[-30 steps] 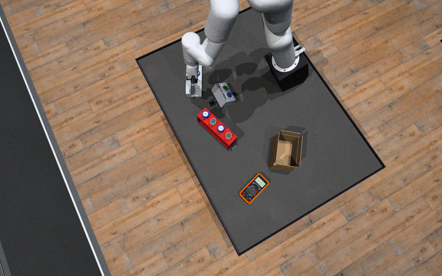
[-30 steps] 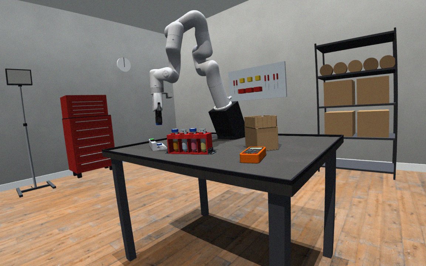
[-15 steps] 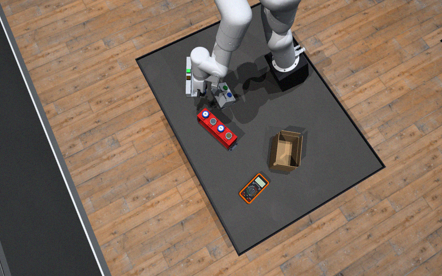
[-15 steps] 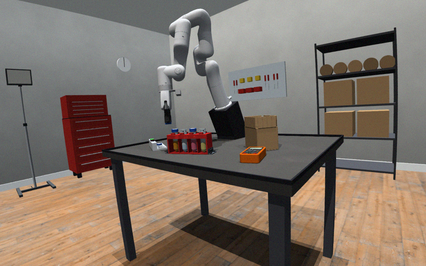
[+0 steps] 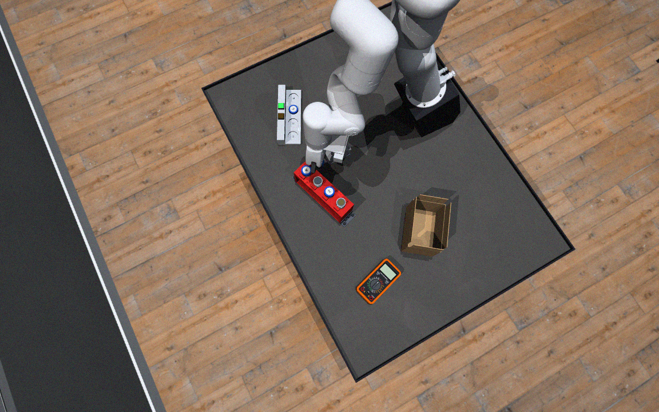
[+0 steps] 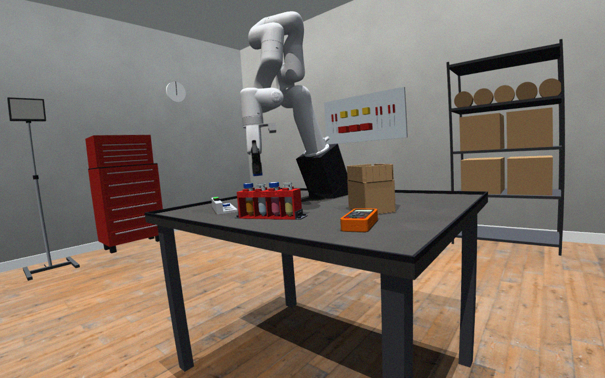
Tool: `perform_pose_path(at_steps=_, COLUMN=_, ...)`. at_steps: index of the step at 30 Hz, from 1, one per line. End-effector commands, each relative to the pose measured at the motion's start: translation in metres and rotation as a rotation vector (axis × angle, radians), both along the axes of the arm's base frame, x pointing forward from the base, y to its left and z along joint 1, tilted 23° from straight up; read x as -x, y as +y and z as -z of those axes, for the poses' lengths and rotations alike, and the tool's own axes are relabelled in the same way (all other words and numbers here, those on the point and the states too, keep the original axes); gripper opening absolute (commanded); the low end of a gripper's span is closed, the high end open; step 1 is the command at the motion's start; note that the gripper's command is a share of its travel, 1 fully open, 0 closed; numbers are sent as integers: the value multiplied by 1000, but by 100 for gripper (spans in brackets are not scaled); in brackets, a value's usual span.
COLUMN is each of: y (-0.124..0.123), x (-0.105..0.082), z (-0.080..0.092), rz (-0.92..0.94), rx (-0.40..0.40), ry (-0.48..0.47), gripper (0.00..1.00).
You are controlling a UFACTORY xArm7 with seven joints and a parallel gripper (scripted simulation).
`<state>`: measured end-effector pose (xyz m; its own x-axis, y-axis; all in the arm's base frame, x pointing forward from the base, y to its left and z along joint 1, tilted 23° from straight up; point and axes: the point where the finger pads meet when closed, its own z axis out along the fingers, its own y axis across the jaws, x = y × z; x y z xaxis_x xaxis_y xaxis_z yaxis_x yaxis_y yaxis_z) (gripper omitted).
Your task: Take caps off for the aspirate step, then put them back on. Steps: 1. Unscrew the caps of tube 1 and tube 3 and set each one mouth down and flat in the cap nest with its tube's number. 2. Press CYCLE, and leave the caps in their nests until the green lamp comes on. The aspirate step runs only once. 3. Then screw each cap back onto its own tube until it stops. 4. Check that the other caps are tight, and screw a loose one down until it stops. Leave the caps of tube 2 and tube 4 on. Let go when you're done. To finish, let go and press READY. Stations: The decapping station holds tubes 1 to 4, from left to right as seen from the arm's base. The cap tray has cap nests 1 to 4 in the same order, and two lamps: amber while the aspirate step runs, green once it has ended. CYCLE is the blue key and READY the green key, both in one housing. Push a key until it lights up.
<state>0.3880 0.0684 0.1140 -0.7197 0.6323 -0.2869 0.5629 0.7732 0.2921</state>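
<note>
Here, the slim black claw [image 6: 256, 170] grips a small round blue cap above the boxy red tube rack [image 6: 269, 203] on the matte grey table [image 6: 417, 225].

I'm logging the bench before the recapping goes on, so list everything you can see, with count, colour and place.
table: one, dark grey
decapping station: one, red, on table
tubes: four, in the station; two uncapped
caps: blue; two on tubes, one in cap tray
cap tray: one, light grey, beside station, green lamp lit
cardboard box: one, brown, open, on table
multimeter: one, orange, table front
tool chest: one, red, left wall
shelf rack: one, black, right wall, boxes
arm: one, white; tool shut on a cap above the station
</note>
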Motion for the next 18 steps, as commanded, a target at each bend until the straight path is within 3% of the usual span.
perform_pose_path(at_steps=1, y=35, x=2, z=-1, rz=17, rx=25, ry=9, gripper=0)
perform_pose_path(at_steps=3, y=51, x=4, z=-1, rz=17, rx=25, ry=9, gripper=0)
perform_pose_path(at_steps=5, y=51, x=4, z=-1, rz=17, rx=25, ry=9, gripper=0)
perform_pose_path(at_steps=16, y=139, x=15, z=2, rz=17, rx=25, ry=9, gripper=0)
perform_pose_path(at_steps=18, y=143, x=15, z=3, rz=17, rx=25, ry=9, gripper=0)
